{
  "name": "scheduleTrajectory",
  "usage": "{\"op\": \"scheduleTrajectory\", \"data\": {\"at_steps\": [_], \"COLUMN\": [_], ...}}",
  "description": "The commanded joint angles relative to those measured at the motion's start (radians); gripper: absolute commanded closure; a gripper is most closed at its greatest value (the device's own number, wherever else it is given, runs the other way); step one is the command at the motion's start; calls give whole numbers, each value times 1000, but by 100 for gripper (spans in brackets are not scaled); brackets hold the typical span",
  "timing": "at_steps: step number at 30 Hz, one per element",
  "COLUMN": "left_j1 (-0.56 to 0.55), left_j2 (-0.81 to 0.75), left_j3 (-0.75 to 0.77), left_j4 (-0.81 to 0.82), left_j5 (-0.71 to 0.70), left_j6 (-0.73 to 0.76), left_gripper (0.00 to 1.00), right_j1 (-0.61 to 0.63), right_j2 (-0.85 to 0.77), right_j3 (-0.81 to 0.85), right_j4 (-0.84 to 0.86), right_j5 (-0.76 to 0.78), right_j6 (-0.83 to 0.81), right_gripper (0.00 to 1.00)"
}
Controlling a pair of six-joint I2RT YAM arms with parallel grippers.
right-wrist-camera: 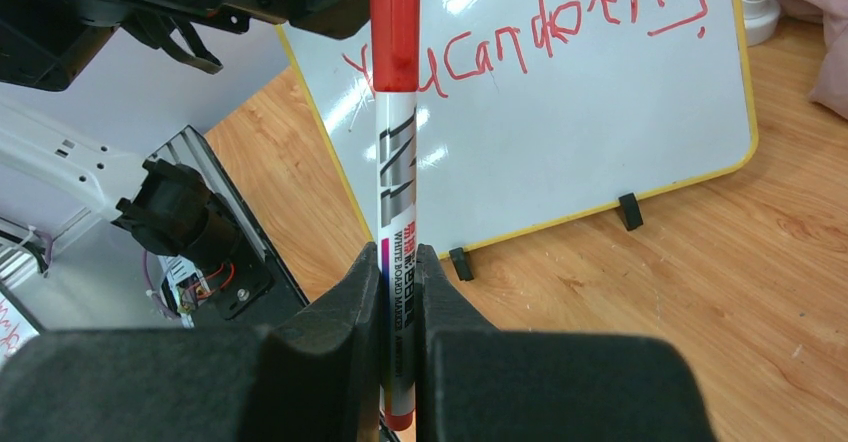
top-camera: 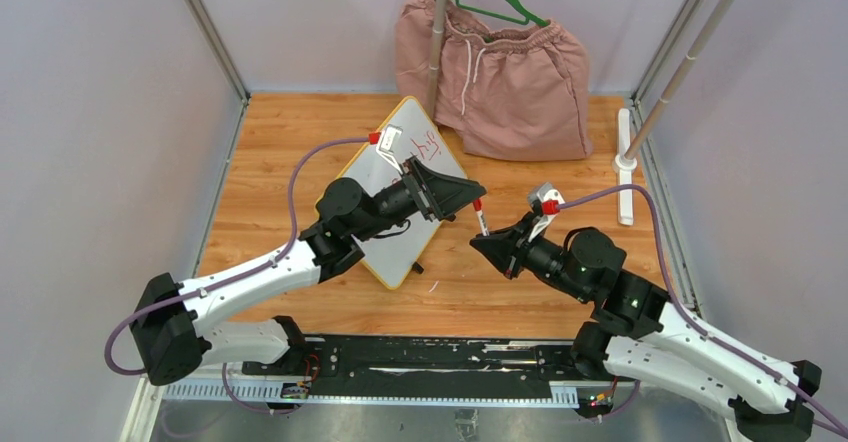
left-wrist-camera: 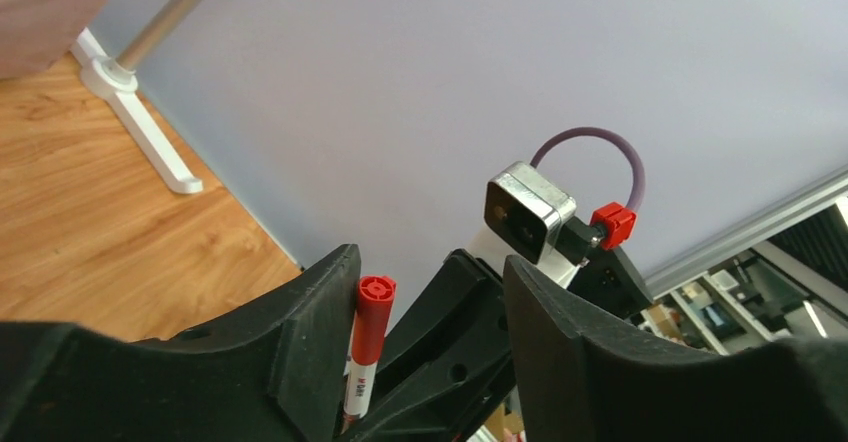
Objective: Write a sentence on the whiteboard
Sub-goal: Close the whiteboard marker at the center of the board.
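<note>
right gripper (right-wrist-camera: 398,292) clamped on marker (right-wrist-camera: 397,192) | left gripper (left-wrist-camera: 428,267) half-open around its cap (left-wrist-camera: 372,312) | risk: off-centre closing tilts marker

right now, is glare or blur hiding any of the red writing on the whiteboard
Right wrist view: pale glare streaks on the yellow-rimmed white board, but the red lettering is sharp; only the red-and-white marker pen covers a letter. Top external view: grey sheen, lettering too small to read. Left wrist view: board not shown.
</note>
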Motion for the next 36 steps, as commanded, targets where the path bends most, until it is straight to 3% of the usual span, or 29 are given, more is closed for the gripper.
{"op": "scheduleTrajectory", "data": {"at_steps": [1,4,9,14,20,22,25,36], "left_j1": [-7,-7,-7,-7,-7,-7,-7,-80], "left_j2": [-12,-33,-28,-31,-31,-29,-27,-32], "left_j3": [-30,-54,-37,-35,-34,-33,-34,-52], "left_j4": [43,43,33,32,32,32,32,-10], "left_j5": [6,-36,-2,15,35,39,46,41], "left_j6": [1,10,33,30,29,30,39,151], "left_gripper": [36,31,45,66,70,78,100,100], "right_j1": [19,20,21,22,23,24,29,30], "right_j2": [14,10,16,28,41,46,54,76], "right_j3": [12,14,17,23,27,31,40,83], "right_j4": [34,31,30,35,40,39,35,27], "right_j5": [34,35,37,39,33,30,31,57], "right_j6": [13,12,12,9,16,14,18,32], "right_gripper": [100,100,100,100,100,100,100,100]}}
